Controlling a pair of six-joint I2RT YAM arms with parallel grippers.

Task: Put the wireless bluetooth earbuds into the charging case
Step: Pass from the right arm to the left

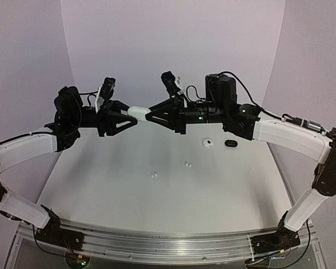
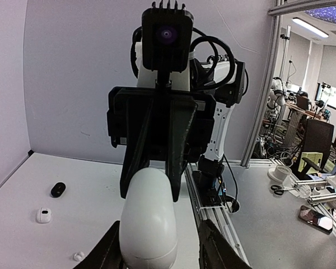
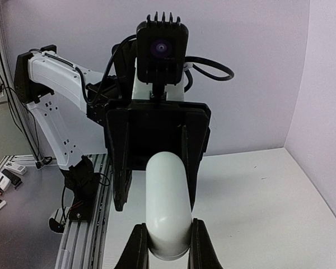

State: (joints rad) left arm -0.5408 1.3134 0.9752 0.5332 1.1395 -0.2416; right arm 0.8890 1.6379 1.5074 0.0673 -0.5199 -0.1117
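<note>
Charging case (image 1: 139,111) mid-air, R claw (image 1: 148,113) gripping, L claw (image 1: 132,114) around it.

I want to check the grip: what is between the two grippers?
Only a white rounded case bridges the left gripper and right gripper, clearest in the top view.

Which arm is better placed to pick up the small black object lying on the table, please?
Right, probably: the black object lies on its side of the table, close below it. However, the right fingers are clamped on the white case.
</note>
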